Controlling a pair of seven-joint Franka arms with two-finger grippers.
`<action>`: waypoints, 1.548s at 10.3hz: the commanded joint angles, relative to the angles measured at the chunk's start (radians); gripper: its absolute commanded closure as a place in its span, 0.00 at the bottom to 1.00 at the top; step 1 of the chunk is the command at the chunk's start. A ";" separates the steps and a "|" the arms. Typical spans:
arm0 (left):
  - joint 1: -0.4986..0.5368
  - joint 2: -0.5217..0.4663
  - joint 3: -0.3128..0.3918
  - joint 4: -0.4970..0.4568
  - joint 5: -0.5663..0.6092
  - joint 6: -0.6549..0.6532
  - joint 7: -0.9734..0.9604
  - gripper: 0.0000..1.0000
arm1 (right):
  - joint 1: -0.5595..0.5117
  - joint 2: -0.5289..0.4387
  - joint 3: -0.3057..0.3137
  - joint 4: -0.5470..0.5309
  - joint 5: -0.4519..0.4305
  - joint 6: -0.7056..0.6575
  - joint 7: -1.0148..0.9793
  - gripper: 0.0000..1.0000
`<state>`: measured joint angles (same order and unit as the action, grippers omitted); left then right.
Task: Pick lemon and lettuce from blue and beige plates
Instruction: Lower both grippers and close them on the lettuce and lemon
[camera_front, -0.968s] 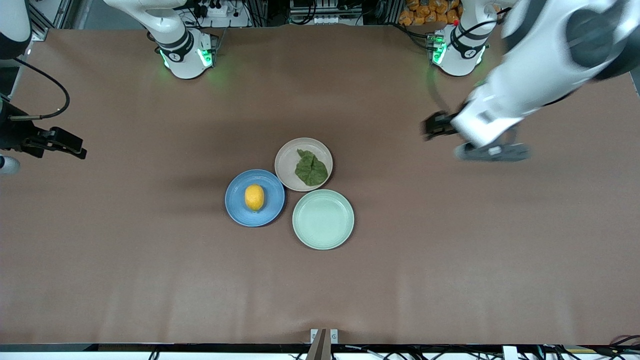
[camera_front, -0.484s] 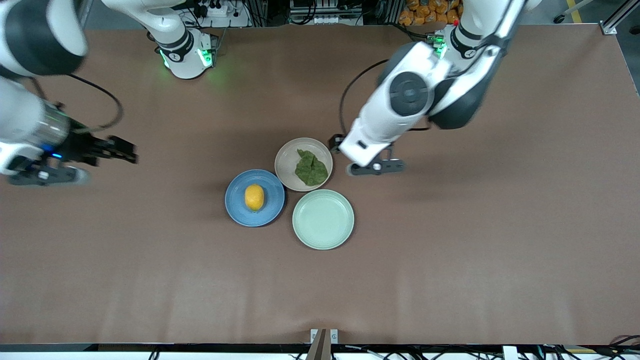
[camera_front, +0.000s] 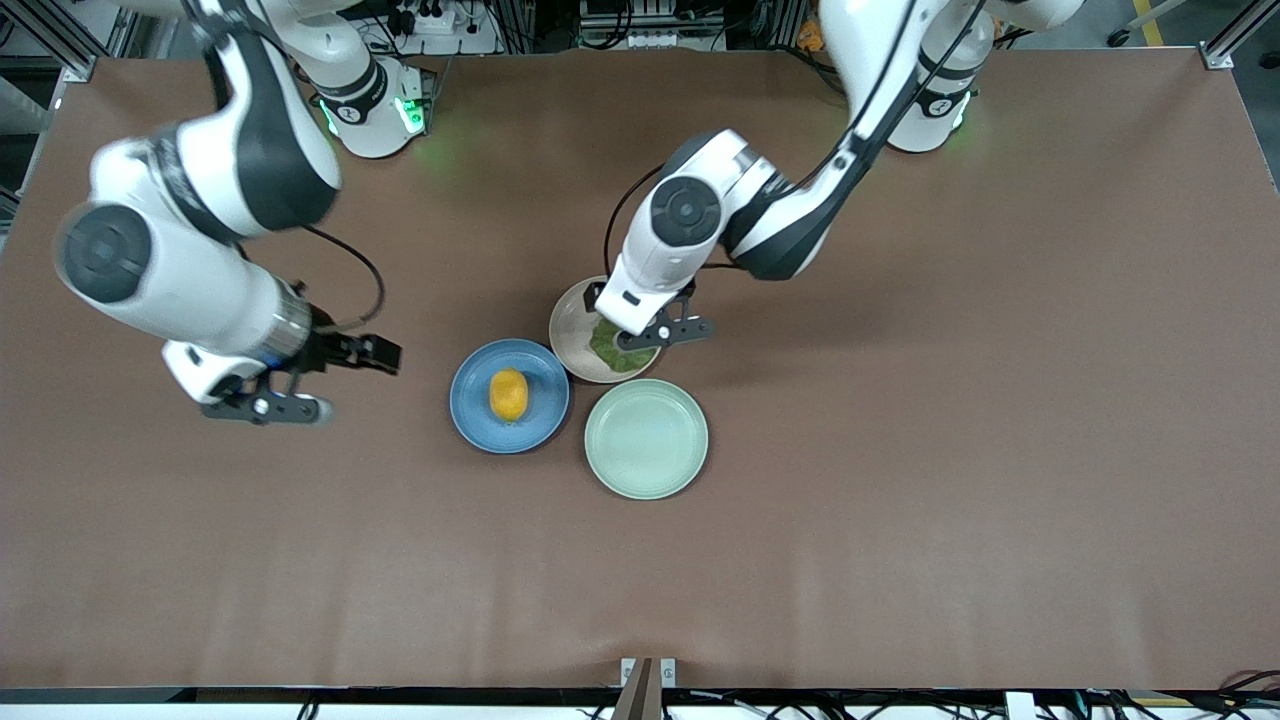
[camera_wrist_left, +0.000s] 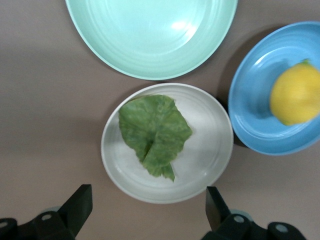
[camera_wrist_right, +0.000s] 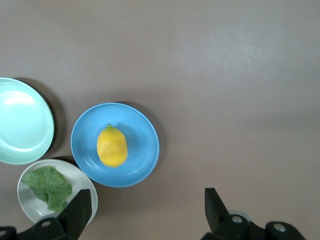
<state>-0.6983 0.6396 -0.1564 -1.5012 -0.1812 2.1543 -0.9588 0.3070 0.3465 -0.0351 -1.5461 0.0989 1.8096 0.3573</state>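
Observation:
The lemon (camera_front: 509, 394) lies in the middle of the blue plate (camera_front: 470, 420). The lettuce (camera_front: 612, 352) lies on the beige plate (camera_front: 568, 325), partly hidden under my left hand. My left gripper (camera_front: 655, 335) hangs open and empty over the beige plate; in the left wrist view (camera_wrist_left: 147, 200) the lettuce (camera_wrist_left: 154, 132) and beige plate (camera_wrist_left: 212, 150) lie just ahead of its fingers. My right gripper (camera_front: 265, 407) is open and empty over bare table beside the blue plate, toward the right arm's end. Its wrist view (camera_wrist_right: 146, 200) shows the lemon (camera_wrist_right: 112, 145) on the blue plate (camera_wrist_right: 145, 150).
A pale mint-green plate (camera_front: 646, 438) sits empty, touching the beige plate and nearer the front camera; it also shows in the left wrist view (camera_wrist_left: 150, 35) and the right wrist view (camera_wrist_right: 20, 120). The three plates cluster mid-table on brown cloth.
Both arms swung in from the table's ends. The left gripper came over the beige plate and lettuce. The right gripper came close beside the blue plate.

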 joint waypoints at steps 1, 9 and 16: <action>-0.016 0.083 0.008 0.026 0.023 0.077 -0.085 0.00 | 0.029 0.078 -0.008 0.008 0.013 0.054 0.063 0.00; -0.078 0.193 0.012 0.022 0.066 0.185 -0.149 0.08 | 0.118 0.288 -0.006 -0.006 0.087 0.223 0.098 0.00; -0.070 0.203 0.012 0.018 0.074 0.184 -0.149 0.89 | 0.147 0.335 -0.005 -0.046 0.122 0.281 0.098 0.00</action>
<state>-0.7638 0.8373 -0.1484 -1.4947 -0.1376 2.3329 -1.0734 0.4419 0.6868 -0.0347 -1.5835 0.1981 2.0806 0.4437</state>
